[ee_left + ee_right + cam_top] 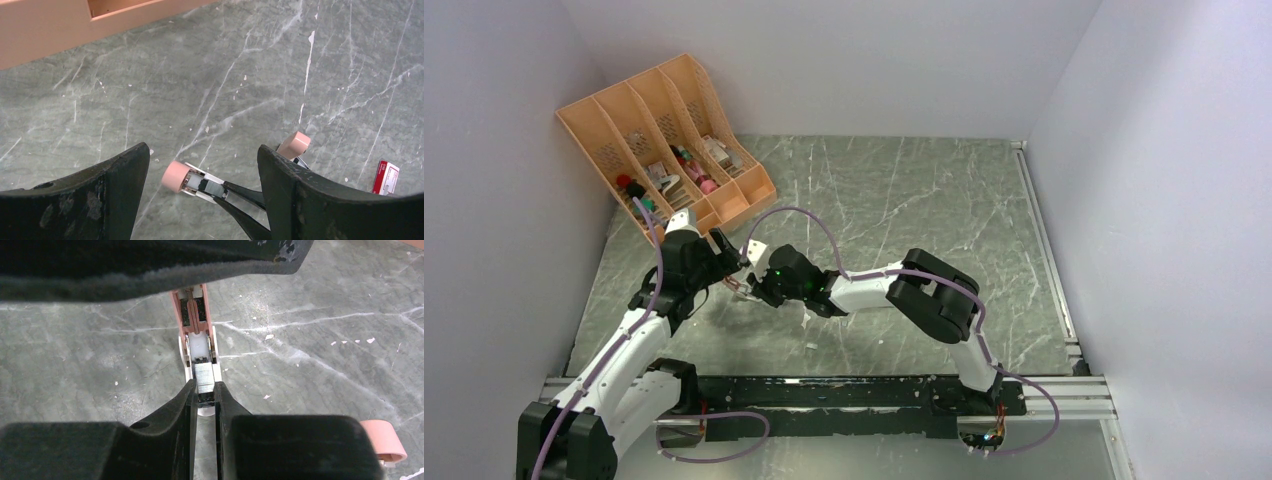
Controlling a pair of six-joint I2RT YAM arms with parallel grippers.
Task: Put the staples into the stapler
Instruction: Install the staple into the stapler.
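At 8 o'clock from the middle of the tabletop (904,190), the right fingers (175,415) pinch a strip of staples (204,379) lying in the channel of the open pink stapler (192,310). The left fingers (115,185) stand spread wide astride the stapler. In the left wrist view the red-and-white staple box (386,177) lies at its 3 o'clock.

I find the rack (664,140) at eleven o'clock on the table (904,200). The stapler (176,176) lies before it, between the left gripper's (204,149) fingers. The strip of staples (203,374) sits in its channel, between the right gripper's (205,386) fingers. In the left wrist view, the staple box (385,177) lies at three o'clock of the stapler.
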